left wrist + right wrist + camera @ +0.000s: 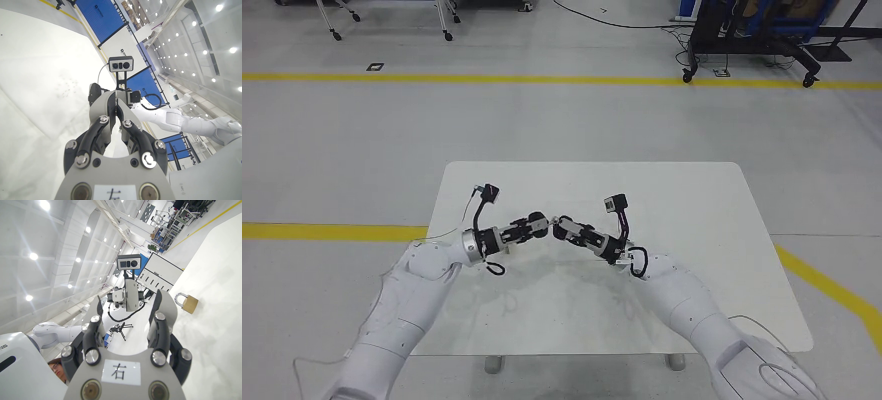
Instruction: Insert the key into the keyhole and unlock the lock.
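At mid-frame in the top view, above the white table [692, 200], the left gripper [115, 98] and right gripper [129, 293] are seen tip to tip. The left jaws are pressed together; whether anything is pinched between them cannot be told. The right jaws are spread wide, their gap faced squarely by the left gripper. The brass padlock [187, 303] is seen on the table just outside one right finger [162, 306], untouched. Beyond the table, a yellow floor line [542, 78] is drawn across the upper frame.
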Robot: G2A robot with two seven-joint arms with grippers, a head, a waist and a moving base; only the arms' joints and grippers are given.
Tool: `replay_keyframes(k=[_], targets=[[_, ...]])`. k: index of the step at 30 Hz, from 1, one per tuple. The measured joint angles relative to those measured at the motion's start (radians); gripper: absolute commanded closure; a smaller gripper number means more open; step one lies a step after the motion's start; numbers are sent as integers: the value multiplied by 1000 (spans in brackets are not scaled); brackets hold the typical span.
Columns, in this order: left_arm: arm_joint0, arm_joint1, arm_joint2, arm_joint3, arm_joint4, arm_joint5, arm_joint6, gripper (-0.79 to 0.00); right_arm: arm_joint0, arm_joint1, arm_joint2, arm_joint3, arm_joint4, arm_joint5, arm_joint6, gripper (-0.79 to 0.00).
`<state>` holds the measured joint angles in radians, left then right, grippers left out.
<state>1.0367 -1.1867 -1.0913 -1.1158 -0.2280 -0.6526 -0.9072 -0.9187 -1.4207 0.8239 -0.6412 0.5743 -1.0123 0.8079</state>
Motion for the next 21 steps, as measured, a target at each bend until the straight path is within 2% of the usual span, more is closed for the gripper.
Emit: replay_keyframes(k=[6, 13, 14, 16, 21], targets=[[0, 20, -26, -13, -40, 49, -151, 0, 3, 4, 1, -7, -23, 8, -4, -785], [4, 40, -40, -44, -25, 67, -292, 0, -17, 69, 48, -66, -269, 13, 13, -785], [2, 41, -35, -49, -11, 70, -303, 0, -27, 78, 54, -83, -289, 14, 14, -739], [1, 43, -23, -61, 33, 72, -304, 0, -56, 96, 69, -131, -301, 17, 17, -388], [6, 44, 4, -85, 106, 64, -276, 0, -103, 125, 71, -229, -253, 90, 90, -311]])
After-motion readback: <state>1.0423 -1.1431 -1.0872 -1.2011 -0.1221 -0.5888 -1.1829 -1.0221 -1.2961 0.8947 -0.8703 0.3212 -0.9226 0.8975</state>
